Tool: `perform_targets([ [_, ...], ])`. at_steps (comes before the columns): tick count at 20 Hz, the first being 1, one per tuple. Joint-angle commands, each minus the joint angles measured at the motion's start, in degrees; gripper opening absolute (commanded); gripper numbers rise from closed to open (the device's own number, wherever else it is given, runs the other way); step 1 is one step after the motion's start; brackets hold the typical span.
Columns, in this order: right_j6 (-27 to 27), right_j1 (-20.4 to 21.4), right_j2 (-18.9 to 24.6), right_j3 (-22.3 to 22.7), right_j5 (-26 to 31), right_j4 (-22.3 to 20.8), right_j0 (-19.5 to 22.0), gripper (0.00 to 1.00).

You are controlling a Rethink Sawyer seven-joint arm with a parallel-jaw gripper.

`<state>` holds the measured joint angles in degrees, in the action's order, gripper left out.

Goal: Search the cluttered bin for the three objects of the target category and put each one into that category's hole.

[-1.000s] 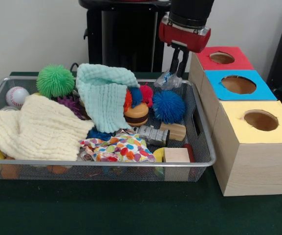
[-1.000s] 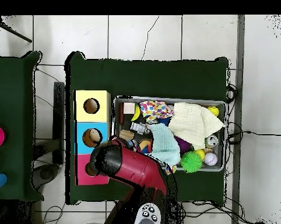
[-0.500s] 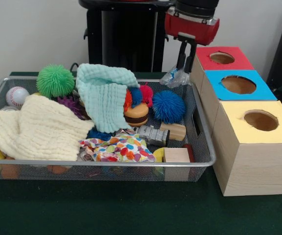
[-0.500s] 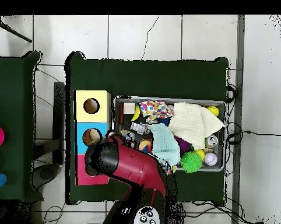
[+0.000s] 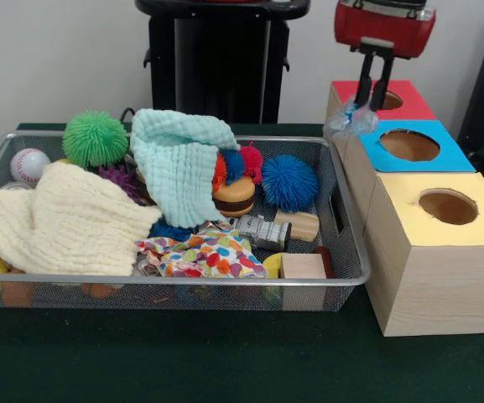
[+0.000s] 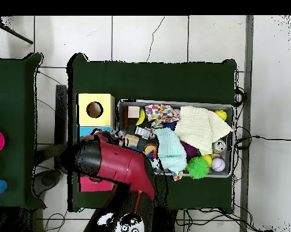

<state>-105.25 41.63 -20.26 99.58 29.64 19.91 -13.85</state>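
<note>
Dark green surface [image 5: 225,361], wire mesh bin [image 5: 225,290] at left, row of three cardboard boxes [image 5: 430,277] just beside it at right

Silver wire-mesh bin [image 5: 342,277]; crinkly clear plastic bottle [image 5: 349,122].

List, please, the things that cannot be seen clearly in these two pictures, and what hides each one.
- Overhead view: the arm covers the blue-faced box, its hole and the held bottle.
- Front view: the gripper is shut on the bottle; the top edge cuts the arm off.
- Front view: the cream cloth and mint cloth hide whatever lies beneath in the bin.
</note>
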Motion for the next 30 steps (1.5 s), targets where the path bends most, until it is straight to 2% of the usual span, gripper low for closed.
perform_targets([
  [1,-24.62,-1.73,-2.04,-6.19,13.94,3.80,-3.31,0.00],
  [6,-28.55,-2.18,-2.85,-5.91,14.75,5.59,-5.67,0.00],
  [10,-32.83,-2.88,-2.69,-3.80,11.85,7.46,-8.20,0.00],
  [16,-37.50,-4.76,-2.18,-4.50,9.68,8.54,-10.35,0.00],
  [30,-38.24,-8.38,0.47,-1.31,-0.78,8.81,-10.61,0.00],
])
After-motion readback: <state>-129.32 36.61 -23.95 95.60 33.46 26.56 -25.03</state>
